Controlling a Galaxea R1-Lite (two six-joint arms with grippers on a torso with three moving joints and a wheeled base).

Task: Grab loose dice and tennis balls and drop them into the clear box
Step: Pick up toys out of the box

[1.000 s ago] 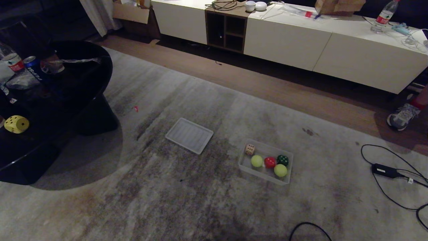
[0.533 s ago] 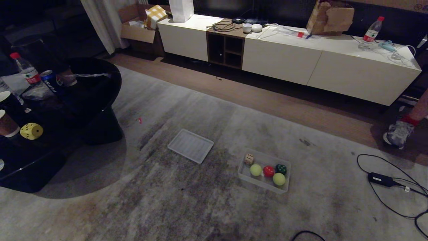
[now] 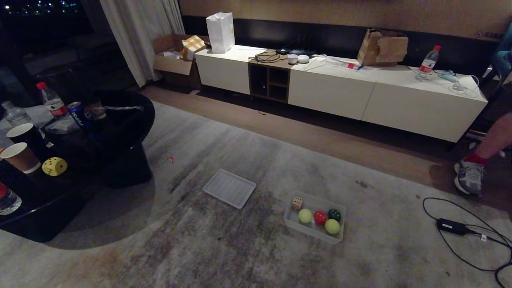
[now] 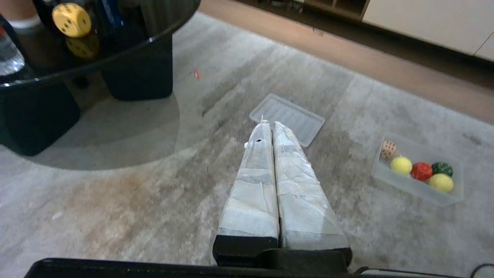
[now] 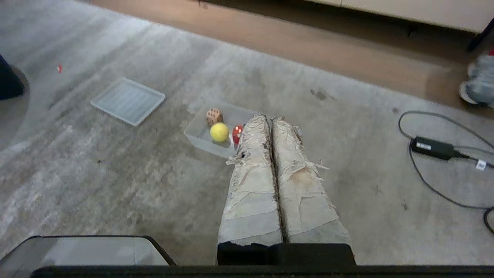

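Since a second ago only the head camera has tilted up; nothing on the rug moved. Left gripper (image 4: 269, 124) and right gripper (image 5: 270, 118) hang pressed together, empty. Yellow die (image 3: 55, 166) sits on the black table (image 3: 132, 120); the clear box (image 3: 314, 234) holds the other dice and tennis balls (image 3: 305, 216).

L pincer (image 4: 272, 125) & R pincer (image 5: 270, 119) both closed, empty.

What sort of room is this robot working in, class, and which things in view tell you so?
Most likely a living room or lounge: a long low white cabinet stands along the wall, a large grey rug covers the wooden floor, and a dark round coffee table holds drinks. A curtain hangs at the back.
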